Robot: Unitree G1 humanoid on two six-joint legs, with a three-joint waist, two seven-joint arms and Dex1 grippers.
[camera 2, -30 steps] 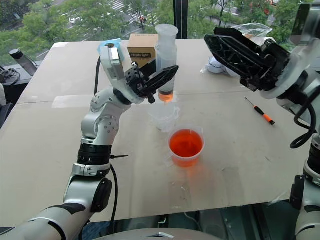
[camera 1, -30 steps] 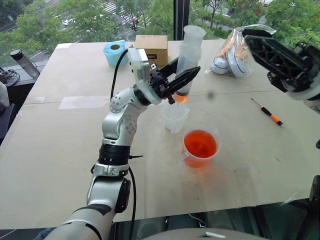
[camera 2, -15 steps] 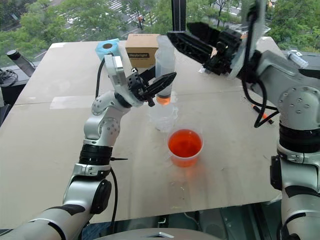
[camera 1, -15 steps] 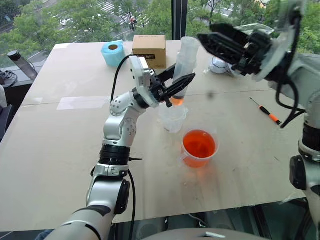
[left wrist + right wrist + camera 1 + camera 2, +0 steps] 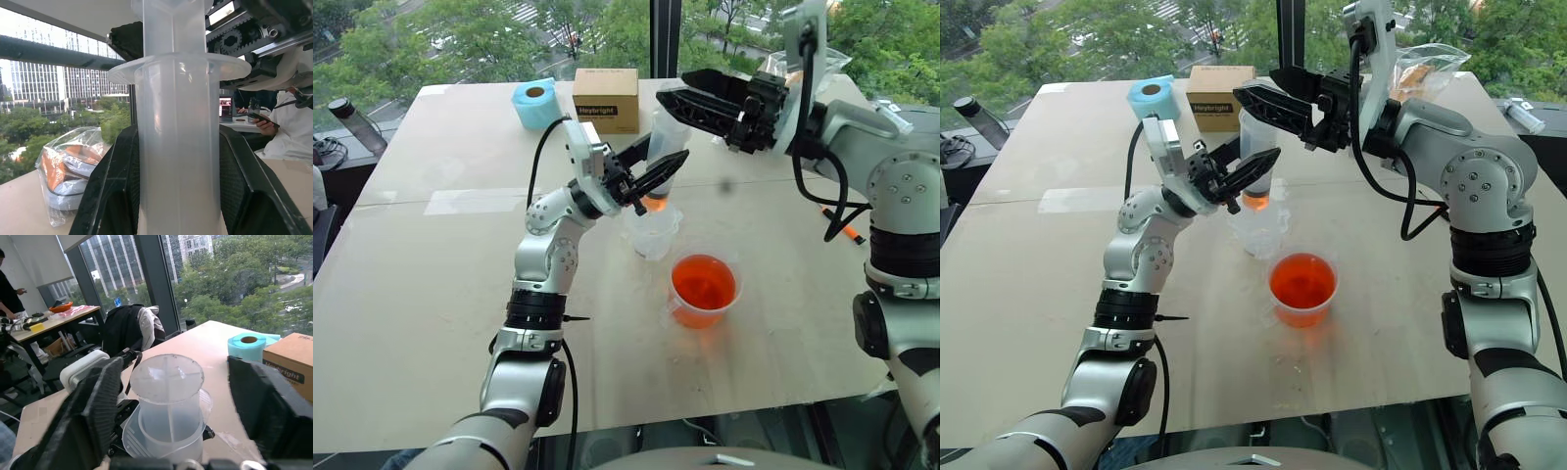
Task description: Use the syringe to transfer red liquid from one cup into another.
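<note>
- The worktop is a broad tan board by a window and carries everything else.
- The left tool is closed around the barrel of the syringe, holding it upright, nozzle down.
- The right tool reaches in from the right at the level of the syringe's top. Its two black fingers stand apart on either side of the plunger head, and I cannot tell whether they touch it.
- A cardboard box and a blue tape roll sit side by side at the far edge; a clear plastic bag lies far right.
- The wider cup stands in front of the syringe, nearer the robot, and holds the red liquid.
- The narrower cup stands directly under the syringe's nozzle, close to the wider cup but apart from it.
- A small amount of orange-red liquid shows in the bottom of the syringe barrel.
- An orange-handled screwdriver lies at the right, well apart from the cups.
</note>
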